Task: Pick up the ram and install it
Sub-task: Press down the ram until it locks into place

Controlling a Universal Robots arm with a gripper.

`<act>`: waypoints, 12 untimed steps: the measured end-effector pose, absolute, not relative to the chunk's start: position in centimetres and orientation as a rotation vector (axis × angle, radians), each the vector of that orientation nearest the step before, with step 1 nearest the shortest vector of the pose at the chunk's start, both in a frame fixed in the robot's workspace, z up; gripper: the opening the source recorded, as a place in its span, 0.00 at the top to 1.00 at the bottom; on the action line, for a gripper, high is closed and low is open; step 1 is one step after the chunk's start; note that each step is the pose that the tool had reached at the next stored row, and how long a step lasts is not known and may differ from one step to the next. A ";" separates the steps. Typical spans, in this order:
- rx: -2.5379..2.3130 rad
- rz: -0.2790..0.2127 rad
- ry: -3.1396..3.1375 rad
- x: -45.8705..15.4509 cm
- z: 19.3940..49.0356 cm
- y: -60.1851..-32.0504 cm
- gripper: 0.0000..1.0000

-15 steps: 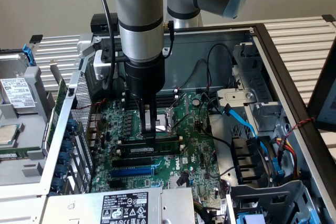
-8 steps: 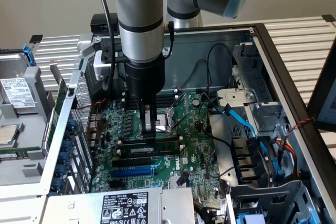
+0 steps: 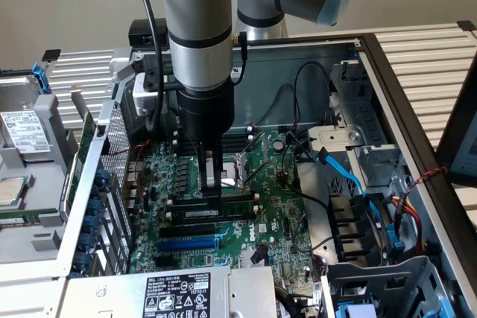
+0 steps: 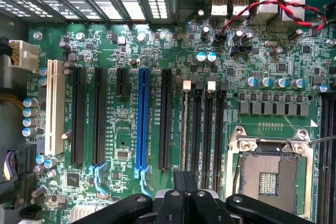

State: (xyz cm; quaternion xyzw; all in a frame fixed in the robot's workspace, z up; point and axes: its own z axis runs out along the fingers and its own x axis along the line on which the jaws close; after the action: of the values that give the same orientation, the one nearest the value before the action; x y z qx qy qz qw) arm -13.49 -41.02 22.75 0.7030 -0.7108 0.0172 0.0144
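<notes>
1. Fingers of the gripper (image 3: pixel 214 200) shut tight, with nothing held between them (pressed together like one blunt stick).
2. Ram (image 3: pixel 235 208) standing on its long edge in a black memory slot near the middle of the motherboard (image 3: pixel 279 221), between the blue slot (image 3: pixel 186 243) and the open chip socket (image 3: pixel 240 169).
3. Closed tips down on the top edge of the ram, about halfway along it. Looks like touching, though hard to be sure.
4. Likely step: pushing the ram down into its slot, not lifting it.
5. To do this well:
   - Push straight down, never at a slant, so the thin green board does not bend.
   - Go slow and gentle. Hard shoves could crack the motherboard.
   - Watch both ends of the ram. Both should sink the same amount.
   - Stop if one end sits higher than the other.
   - Stay clear of the black wires (image 3: pixel 298 135) near the far edge of the motherboard.
</notes>
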 end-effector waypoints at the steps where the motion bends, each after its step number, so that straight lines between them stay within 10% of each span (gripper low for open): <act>1: 2.190 0.051 -2.214 -13.5 22.7 -41.0 0.90; 12: 2.196 0.037 -2.221 -13.6 22.8 -41.2 0.90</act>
State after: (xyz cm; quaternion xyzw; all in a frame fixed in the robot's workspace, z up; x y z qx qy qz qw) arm -13.63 -41.25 22.77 0.7031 -0.7110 0.0119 0.0092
